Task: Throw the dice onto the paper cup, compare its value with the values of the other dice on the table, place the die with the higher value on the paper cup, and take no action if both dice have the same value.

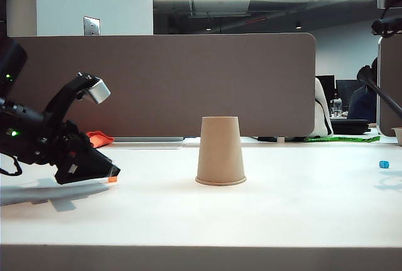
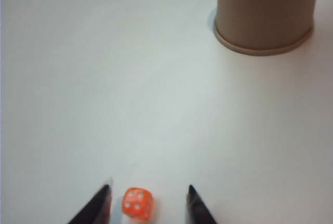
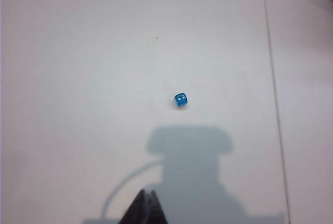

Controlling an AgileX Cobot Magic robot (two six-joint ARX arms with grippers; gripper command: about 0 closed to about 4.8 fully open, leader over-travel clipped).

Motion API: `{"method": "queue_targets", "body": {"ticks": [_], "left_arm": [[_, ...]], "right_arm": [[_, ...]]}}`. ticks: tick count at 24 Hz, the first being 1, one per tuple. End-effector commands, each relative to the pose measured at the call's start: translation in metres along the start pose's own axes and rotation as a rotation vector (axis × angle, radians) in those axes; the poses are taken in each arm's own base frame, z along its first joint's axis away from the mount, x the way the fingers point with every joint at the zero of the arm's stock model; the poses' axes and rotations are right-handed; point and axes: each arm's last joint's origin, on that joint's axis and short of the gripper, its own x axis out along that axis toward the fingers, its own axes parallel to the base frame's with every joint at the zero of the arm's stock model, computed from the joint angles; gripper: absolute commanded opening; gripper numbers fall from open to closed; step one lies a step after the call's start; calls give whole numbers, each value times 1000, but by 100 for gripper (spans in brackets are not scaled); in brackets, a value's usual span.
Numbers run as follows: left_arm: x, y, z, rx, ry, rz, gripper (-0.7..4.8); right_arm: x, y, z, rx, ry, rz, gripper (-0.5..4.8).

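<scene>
The tan paper cup [image 1: 220,151] stands upside down mid-table; the left wrist view shows it too [image 2: 265,13]. The tiny orange die [image 2: 138,203] lies on the white table [image 1: 282,214], four pale pips up, between the spread fingers of my left gripper [image 2: 149,188], nearer one finger. In the exterior view the orange die [image 1: 112,179] peeks out under the left gripper [image 1: 110,173], low at the left. The blue die [image 3: 180,100] lies alone ahead of my right gripper [image 3: 147,192], which is shut and empty. The blue die [image 1: 384,165] sits far right.
An orange-red cloth [image 1: 99,138] lies behind the left arm at the table's back edge. A grey partition [image 1: 163,82] runs along the back. A seam in the tabletop [image 3: 273,94] passes beside the blue die.
</scene>
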Motion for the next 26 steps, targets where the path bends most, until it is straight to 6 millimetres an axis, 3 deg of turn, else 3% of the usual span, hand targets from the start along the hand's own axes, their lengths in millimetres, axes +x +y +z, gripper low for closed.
{"method": "queue_targets", "body": {"ticks": [1,26], "left_arm": [[1,1,2,13,-17,2,184],[12,7,-3,-16,-5,15,178]], "right_arm": [[-2,0,2,-2,-20,2,-2],[-2,0,3,-3,-30,4,-2]]}}
